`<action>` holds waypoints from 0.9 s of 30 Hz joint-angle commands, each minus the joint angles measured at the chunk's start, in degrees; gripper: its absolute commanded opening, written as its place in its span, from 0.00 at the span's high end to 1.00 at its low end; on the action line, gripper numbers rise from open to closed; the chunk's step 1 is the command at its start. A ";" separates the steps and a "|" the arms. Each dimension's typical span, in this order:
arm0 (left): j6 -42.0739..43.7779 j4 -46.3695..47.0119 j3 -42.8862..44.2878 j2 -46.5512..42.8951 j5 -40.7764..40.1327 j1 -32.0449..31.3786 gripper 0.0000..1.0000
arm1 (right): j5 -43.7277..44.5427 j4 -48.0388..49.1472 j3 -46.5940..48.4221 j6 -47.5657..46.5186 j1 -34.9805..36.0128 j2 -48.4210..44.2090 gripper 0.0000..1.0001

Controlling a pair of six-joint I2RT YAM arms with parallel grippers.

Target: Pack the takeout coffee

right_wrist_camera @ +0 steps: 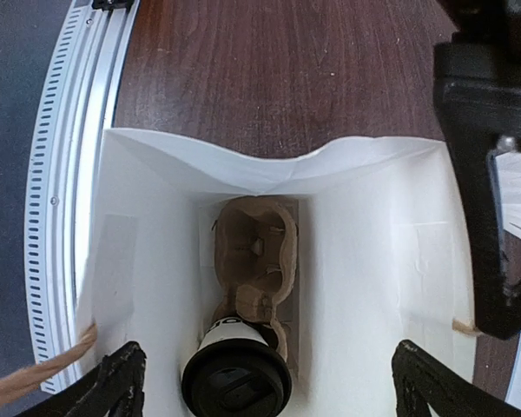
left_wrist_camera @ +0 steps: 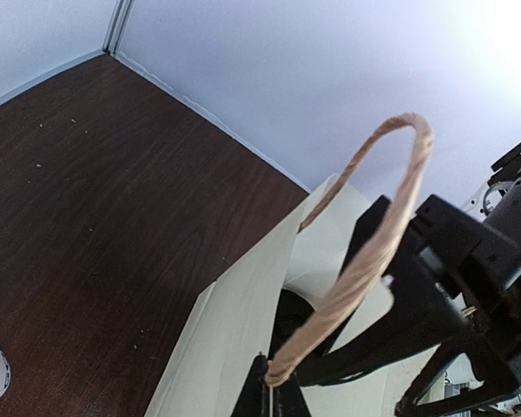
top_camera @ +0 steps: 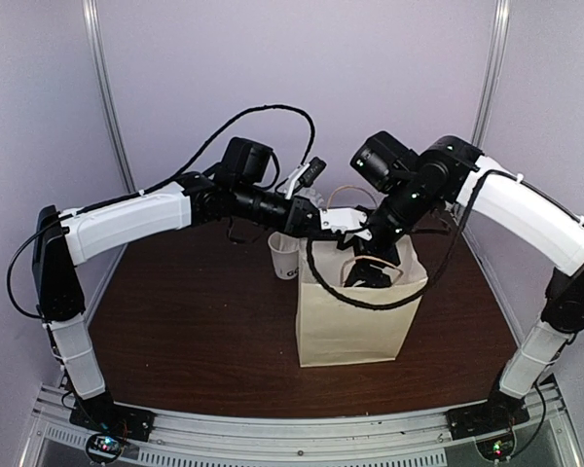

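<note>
A white paper bag point(top_camera: 355, 321) stood open on the dark counter point(top_camera: 195, 311), and everything else sat in relation to it. At the bag's bottom lay a brown pulp tray point(right_wrist_camera: 259, 252), and the takeout cup point(right_wrist_camera: 217, 337) stood upright in one pocket of that tray, against one end of the bag's floor, with its black lid point(right_wrist_camera: 236, 382) pressed on top. The right fingers point(right_wrist_camera: 117, 382) hung just inside the bag's mouth, spread wide to either side above the cup and touching nothing. The left fingers point(left_wrist_camera: 250, 398) were pressed together on the bag's rim at the foot of its twisted paper handle point(left_wrist_camera: 378, 243), which arched free above them. A second white cup point(top_camera: 284, 255) stood on the counter just behind the bag's left corner
</note>
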 commanded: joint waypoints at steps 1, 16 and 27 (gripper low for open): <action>0.78 0.77 2.27 0.27 0.90 -0.13 1.00 | -0.92 -4.00 2.83 -3.00 -0.26 -1.97 0.02; 7.62 1.34 1.94 -3.14 0.30 -1.62 1.00 | -7.20 -4.38 16.29 -3.79 -14.00 -6.02 0.00; 7.17 3.61 -0.42 -4.25 -1.85 -1.95 1.00 | -10.11 -1.95 8.11 -3.58 -13.95 -8.81 0.00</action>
